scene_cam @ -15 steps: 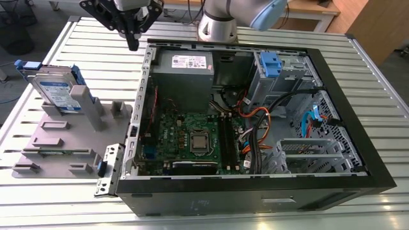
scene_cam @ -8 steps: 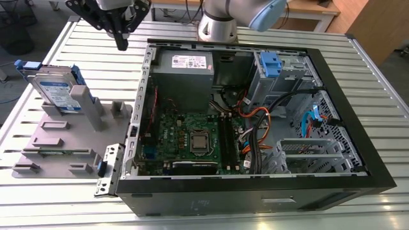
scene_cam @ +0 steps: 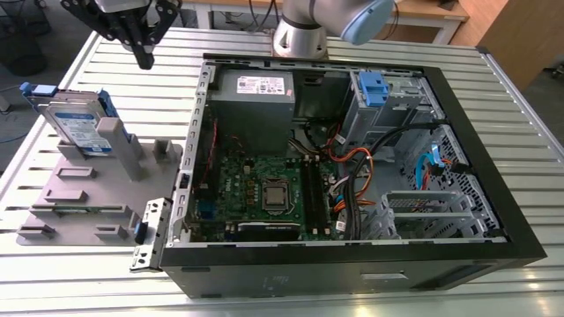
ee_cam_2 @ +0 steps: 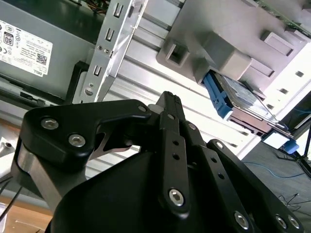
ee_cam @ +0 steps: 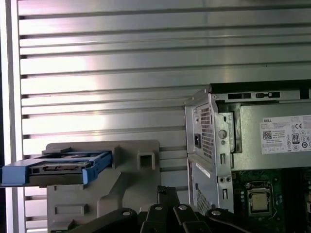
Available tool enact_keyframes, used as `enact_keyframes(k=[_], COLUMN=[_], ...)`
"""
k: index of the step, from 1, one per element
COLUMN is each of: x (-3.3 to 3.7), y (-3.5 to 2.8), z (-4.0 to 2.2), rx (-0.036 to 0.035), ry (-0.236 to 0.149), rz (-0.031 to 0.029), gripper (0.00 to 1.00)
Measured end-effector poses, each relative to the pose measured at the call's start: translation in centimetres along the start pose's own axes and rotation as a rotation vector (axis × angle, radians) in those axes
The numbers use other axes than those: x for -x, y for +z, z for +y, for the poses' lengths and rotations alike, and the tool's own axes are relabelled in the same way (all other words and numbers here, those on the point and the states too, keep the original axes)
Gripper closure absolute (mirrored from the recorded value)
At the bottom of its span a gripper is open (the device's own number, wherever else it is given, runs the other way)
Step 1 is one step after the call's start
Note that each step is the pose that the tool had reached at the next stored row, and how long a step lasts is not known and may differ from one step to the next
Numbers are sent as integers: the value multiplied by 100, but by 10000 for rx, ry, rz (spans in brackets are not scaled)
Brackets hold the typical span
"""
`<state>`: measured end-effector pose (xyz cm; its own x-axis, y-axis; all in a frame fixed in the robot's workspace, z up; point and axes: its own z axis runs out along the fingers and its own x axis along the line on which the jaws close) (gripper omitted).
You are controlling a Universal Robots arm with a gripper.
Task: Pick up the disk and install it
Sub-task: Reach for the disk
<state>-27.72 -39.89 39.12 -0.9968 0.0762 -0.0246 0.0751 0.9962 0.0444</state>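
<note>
One disk (scene_cam: 78,124) stands upright in its grey stand (scene_cam: 79,198) on the table (scene_cam: 520,112), beside the open computer case (scene_cam: 352,264). The gripper (scene_cam: 144,63) hovers above, fingers closed on nothing. Pickup and installation both appear undone.

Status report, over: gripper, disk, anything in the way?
Gripper shut, empty, over the slatted table, apart from the disk. Disk standing on edge in the grey holder, beside the open computer case. Nothing seen between them.
</note>
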Motion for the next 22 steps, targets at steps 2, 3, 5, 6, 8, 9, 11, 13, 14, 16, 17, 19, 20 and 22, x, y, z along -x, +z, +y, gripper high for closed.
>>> enact_keyframes(k=[2, 3, 5, 6, 8, 9, 11, 13, 14, 16, 17, 19, 20, 22], x=[-57, -86, -140, -166, -224, -253, -315, -375, -404, -463, -498, -556, -582, -634], y=[0, -1, -1, -1, -2, -2, -2, -3, -3, -5, -5, -5, -5, -5], z=[-5, -7, -11, -13, -17, -19, -24, -29, -31, -35, -38, -43, -45, -48], rx=[0, 0, 0, 0, 0, 0, 0, 0, 0, -1, 0, 0, 0, 0], ry=[-1, 0, 1, 1, 0, 0, 0, 1, 1, 0, 0, -1, 0, 0], rz=[0, 0, 0, 0, 0, 0, -1, -1, -1, -1, -3, -3, -3, -3], gripper=[89, 89, 89, 89, 89, 89, 89, 89, 89, 89, 89, 89, 89, 89])
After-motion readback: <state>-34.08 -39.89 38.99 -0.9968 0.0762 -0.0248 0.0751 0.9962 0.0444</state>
